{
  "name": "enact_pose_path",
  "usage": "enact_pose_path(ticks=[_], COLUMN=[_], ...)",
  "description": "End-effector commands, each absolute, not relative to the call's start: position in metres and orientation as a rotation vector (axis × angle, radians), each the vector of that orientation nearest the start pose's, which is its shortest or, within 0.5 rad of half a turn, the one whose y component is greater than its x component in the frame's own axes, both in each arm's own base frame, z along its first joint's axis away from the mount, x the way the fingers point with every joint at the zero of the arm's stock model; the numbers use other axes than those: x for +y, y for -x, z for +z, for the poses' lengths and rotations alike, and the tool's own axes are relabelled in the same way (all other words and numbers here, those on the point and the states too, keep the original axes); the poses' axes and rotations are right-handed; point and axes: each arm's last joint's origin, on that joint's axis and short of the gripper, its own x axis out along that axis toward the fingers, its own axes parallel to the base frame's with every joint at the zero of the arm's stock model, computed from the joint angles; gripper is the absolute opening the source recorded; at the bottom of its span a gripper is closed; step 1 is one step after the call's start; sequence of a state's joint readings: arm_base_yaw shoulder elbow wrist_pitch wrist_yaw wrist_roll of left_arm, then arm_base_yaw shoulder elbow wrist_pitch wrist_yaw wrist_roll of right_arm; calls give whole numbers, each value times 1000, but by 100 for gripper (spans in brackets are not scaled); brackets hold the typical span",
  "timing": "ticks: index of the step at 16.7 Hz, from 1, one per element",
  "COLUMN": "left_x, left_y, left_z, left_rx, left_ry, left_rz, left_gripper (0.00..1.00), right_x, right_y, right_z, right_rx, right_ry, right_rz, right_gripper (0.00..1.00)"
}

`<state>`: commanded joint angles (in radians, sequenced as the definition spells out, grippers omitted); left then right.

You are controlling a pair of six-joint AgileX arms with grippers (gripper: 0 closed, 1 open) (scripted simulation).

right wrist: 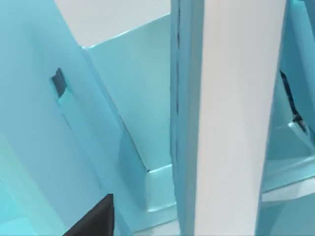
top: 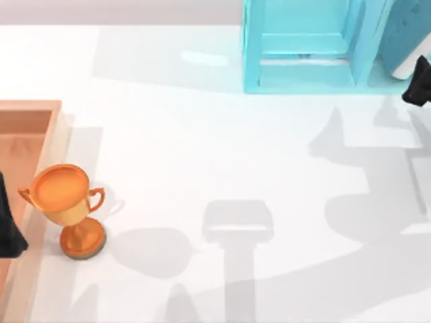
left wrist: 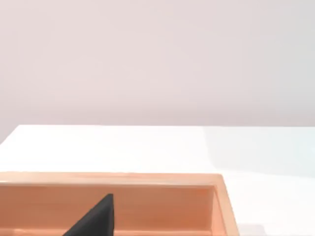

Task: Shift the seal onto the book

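The book [top: 404,37], teal-blue with a white page edge, shows at the top view's far right corner, beside the shelf unit. My right gripper [top: 419,84] is right against it at the right edge. In the right wrist view the book's white page edge [right wrist: 236,123] stands very close, with cyan shelf walls [right wrist: 133,98] behind it. Whether the gripper holds the book cannot be told. The seal is out of view. My left gripper [top: 8,225] hangs at the left edge over a wooden tray.
A shiny orange trophy [top: 67,205] stands at the left, beside the wooden tray [top: 54,134], whose rim [left wrist: 123,179] also appears in the left wrist view. The light cyan shelf unit [top: 303,47] stands at the back. Arm shadows fall across the white table.
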<state>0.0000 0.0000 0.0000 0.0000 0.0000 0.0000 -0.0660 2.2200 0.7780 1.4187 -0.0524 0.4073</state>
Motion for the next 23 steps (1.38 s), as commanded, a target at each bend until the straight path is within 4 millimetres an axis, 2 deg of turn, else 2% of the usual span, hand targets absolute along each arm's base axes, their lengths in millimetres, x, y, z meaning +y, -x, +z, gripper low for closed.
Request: enact_pose_path(ticks=[2,4,13,15,19,23], left_x=[-1,-1,-1,-1,-1,-1], left_y=[-106,-106,-106,-106,-106,-106], left_z=[160,160,160,160,160,160], left_rx=[0,0,0,0,0,0], left_ry=[0,0,0,0,0,0], left_rz=[0,0,0,0,0,0], left_gripper=[100,100,100,100,100,100], right_x=[-18,-19,-19,-19,-19,-19], right_y=[-373,-382,-467,-473,-474,-474], right_z=[71,70,69,69,69,69], right_rx=[31,30,23,26,26,26], right_ry=[-395,-396,-396,-396,-396,-396], right_rz=[10,7,7,7,7,7], right_gripper=[100,100,100,100,100,70])
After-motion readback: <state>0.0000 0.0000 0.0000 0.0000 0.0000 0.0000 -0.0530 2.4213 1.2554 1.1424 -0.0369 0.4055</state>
